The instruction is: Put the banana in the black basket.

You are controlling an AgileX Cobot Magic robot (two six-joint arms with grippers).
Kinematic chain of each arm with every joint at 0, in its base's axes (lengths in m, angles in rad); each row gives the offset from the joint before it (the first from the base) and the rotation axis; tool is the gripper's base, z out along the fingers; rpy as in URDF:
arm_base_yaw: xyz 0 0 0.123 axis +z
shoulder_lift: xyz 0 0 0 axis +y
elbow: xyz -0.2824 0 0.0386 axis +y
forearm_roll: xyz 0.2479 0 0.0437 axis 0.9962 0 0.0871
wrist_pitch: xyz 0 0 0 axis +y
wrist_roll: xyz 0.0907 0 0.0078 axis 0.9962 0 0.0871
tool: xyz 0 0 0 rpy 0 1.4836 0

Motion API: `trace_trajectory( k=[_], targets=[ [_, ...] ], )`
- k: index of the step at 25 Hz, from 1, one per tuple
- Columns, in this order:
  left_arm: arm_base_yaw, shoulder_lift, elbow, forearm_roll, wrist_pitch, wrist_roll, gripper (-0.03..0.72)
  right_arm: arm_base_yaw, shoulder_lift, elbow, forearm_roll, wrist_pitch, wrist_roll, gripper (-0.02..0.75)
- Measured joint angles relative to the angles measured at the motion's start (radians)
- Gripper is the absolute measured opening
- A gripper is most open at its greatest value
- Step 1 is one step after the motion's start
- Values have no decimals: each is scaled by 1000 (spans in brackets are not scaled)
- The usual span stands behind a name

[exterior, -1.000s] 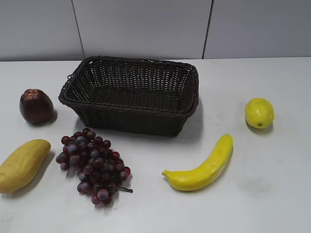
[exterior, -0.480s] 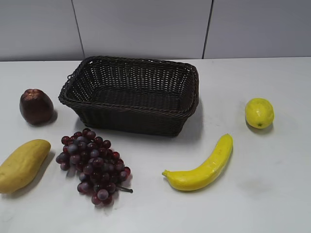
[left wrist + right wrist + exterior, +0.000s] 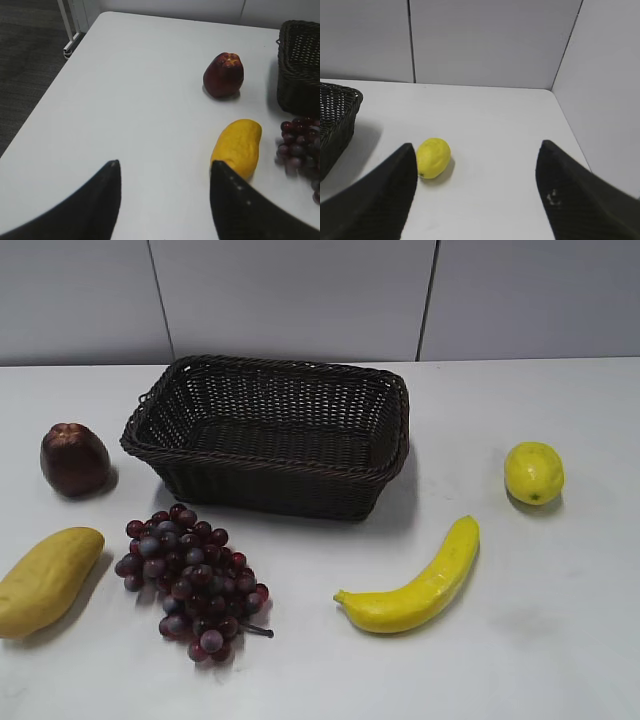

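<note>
Lying on the counter (image 3: 560,640), the banana (image 3: 415,590) rests in front of and to the right of the black basket (image 3: 270,435), near it but apart from it, with its stem end pointing toward the lower left of the exterior view. You can confirm that the basket holds nothing visible and that no arm appears in the exterior view, so judge the task as not started: approach, grasp, lift, transfer and release all remain. Check the left end effector (image 3: 165,172) in its wrist view: its jaws stand apart with nothing between them, hovering over bare counter with the mango (image 3: 237,147), the dark red fruit (image 3: 223,75) and the grapes (image 3: 300,150) ahead of it. Check the right end effector (image 3: 477,155) likewise: its jaws are spread wide and empty, with the lemon (image 3: 433,157) ahead and a corner of the basket at the left edge. Note that the banana does not appear in either wrist view. Because the banana lies on the right half of the counter, you should expect the right arm to be the better placed for the pick.
</note>
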Motion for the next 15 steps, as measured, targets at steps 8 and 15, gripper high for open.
trace_trajectory(
  k=[8, 15],
  targets=[
    [0, 0, 0, 0, 0, 0, 559, 0, 313, 0, 83, -26, 0, 589],
    [0, 0, 0, 0, 0, 0, 559, 0, 548, -58, 184, 92, 1, 589]
  ],
)
